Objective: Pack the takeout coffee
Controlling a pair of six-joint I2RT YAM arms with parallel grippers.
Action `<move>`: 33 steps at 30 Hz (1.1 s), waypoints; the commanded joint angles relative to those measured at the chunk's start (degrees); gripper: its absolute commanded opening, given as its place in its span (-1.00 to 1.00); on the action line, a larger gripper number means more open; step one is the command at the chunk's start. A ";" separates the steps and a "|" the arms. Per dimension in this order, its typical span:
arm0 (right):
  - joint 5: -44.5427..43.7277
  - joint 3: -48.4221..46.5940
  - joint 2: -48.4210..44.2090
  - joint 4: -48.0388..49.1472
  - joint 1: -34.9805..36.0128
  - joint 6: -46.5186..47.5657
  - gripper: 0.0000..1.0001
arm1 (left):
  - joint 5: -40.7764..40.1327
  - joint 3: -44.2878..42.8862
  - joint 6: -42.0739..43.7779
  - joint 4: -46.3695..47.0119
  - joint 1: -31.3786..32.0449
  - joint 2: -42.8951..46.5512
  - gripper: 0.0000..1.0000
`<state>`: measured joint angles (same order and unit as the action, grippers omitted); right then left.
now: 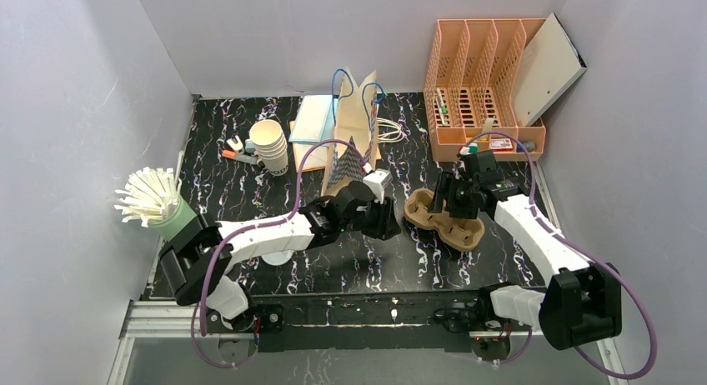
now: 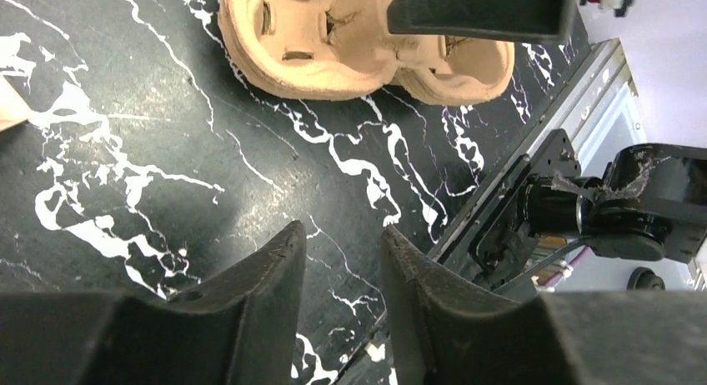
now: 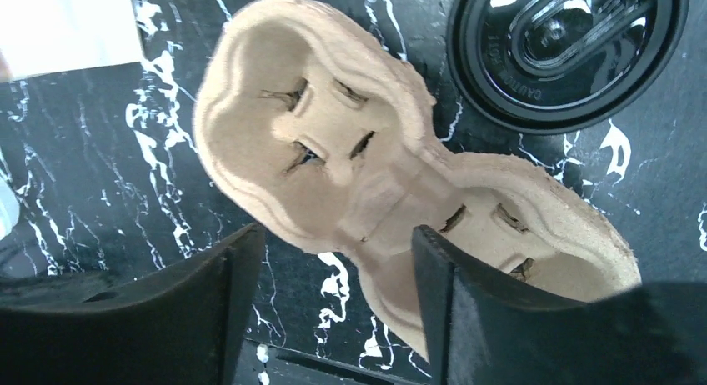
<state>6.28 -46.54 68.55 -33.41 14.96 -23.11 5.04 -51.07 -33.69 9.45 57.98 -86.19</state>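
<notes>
Moulded brown pulp is taking up the middle of the scene: a two-well cup carrier (image 1: 444, 219) is lying flat on the black, white-veined table (image 1: 250, 193), both wells sitting empty. The right gripper (image 3: 338, 235) is hovering directly over it with its jaws standing wide, one on each side of the carrier's narrow waist; table is showing between one jaw and the pulp edge, so it is gripping nothing. The left gripper (image 2: 342, 235) is hanging low over bare table just beside the carrier, its jaws parted by only a narrow gap and holding nothing. Behind the arms a paper bag (image 1: 354, 135) with blue handles is standing upright, a stack of cream cups (image 1: 269, 145) is sitting to its left, and a light green holder (image 1: 171, 214) full of white straws is standing at the far left edge. As for the takeout coffee, it is standing just beyond the carrier: the right wrist view is showing its black lid.
</notes>
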 commanded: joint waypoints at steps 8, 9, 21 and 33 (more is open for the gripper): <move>14.30 -1.58 -2.90 11.66 5.50 8.56 0.00 | -7.60 5.06 -6.40 10.90 -0.44 -3.20 -0.51; 14.41 -1.46 -2.30 12.76 6.32 8.77 0.00 | -7.43 5.36 -6.91 11.34 -0.86 -3.45 -0.51; 5.20 -2.24 3.31 18.23 14.04 9.24 -0.01 | -14.02 1.96 3.77 1.25 -2.45 0.90 -0.30; 3.52 0.64 0.22 20.29 14.07 8.40 0.11 | -19.46 -12.31 14.08 -16.49 -3.29 6.56 -0.12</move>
<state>11.07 -46.37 71.13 -15.31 28.95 -14.83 -12.23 -60.95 -21.65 -0.08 54.85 -84.75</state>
